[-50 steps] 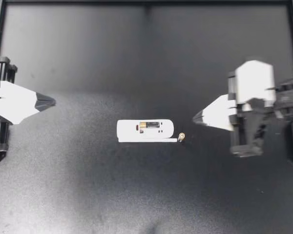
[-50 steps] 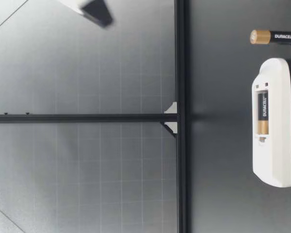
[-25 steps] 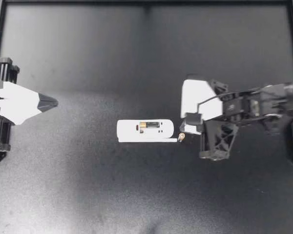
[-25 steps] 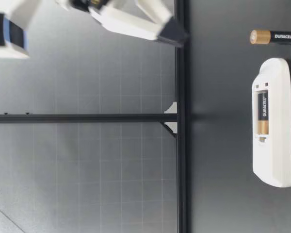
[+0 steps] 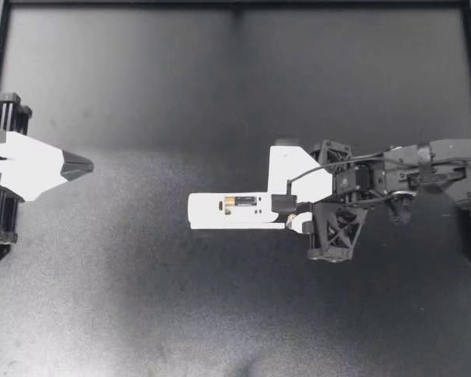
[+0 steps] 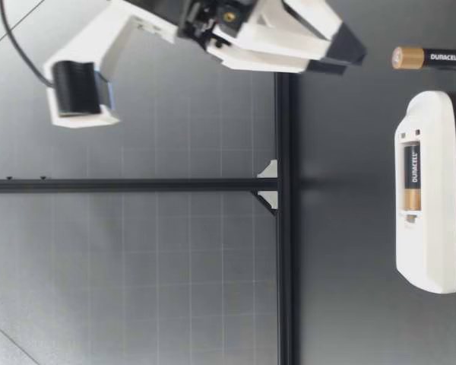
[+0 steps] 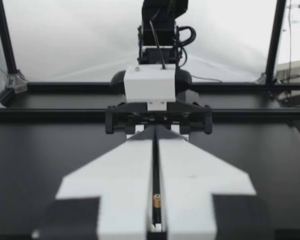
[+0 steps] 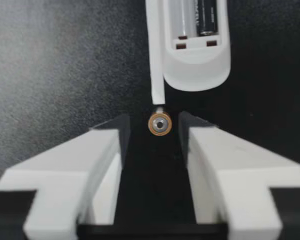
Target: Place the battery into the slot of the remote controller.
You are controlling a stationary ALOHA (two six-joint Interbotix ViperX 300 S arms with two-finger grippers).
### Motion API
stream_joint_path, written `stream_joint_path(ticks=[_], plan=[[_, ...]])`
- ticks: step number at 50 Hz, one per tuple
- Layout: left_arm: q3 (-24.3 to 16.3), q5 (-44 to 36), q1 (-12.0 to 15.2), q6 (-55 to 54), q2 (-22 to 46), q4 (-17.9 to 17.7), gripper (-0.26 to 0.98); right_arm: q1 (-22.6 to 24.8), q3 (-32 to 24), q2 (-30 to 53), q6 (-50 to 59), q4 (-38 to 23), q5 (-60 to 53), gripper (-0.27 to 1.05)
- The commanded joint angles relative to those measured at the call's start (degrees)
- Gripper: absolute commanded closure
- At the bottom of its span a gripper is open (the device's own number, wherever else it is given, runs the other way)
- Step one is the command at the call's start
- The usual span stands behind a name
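Spread wide, the fingers of my right gripper [image 5: 289, 214] now straddle the loose battery [image 8: 160, 124], which stands on end just beside the remote [image 5: 220, 210], neither finger touching it (one cell [image 8: 208, 15] already fills half the slot [image 8: 181, 17]). Half a second ago that gripper was short of it; a second ago, well apart. Closing looks next. My left gripper [image 5: 82, 164] stays pressed together, parked.

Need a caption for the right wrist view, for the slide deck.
Open right pincer straddles the loose battery; remote, one cell already seated, lies just ahead.
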Motion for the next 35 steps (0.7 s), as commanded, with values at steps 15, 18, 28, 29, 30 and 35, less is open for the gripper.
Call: stream_joint_path(ticks=[15,18,28,29,30,35], plan=[[-0.8,-0.5,0.0,-0.1,0.4,0.0,0.91,-0.3,-1.2,3.2,-0.9,-0.1,-0.8,0.34],[-0.8,-0.5,0.1,-0.1,0.4,0.0,0.91,-0.3,-1.2,3.7,-0.9,-0.1,-1.1,0.34],[-1.0,-0.5,0.1,-0.2,0.4,0.0,0.91,-0.3,-1.2,5.0,-0.8,-0.4,-1.9,0.34],[-1.0,-0.5,0.1,-0.3,0.4,0.0,0.91,-0.3,-1.2,5.1,-0.8,-0.4,-1.9,0.34],[-1.0,-0.5,0.1,-0.3,0.4,0.0,0.91,-0.3,-1.2,5.1,-0.8,-0.5,-1.9,0.34],[-1.0,-0.5,0.1,-0.2,0.4,0.0,0.91,-0.3,-1.2,5.2,-0.7,-0.9,-2.0,0.36]])
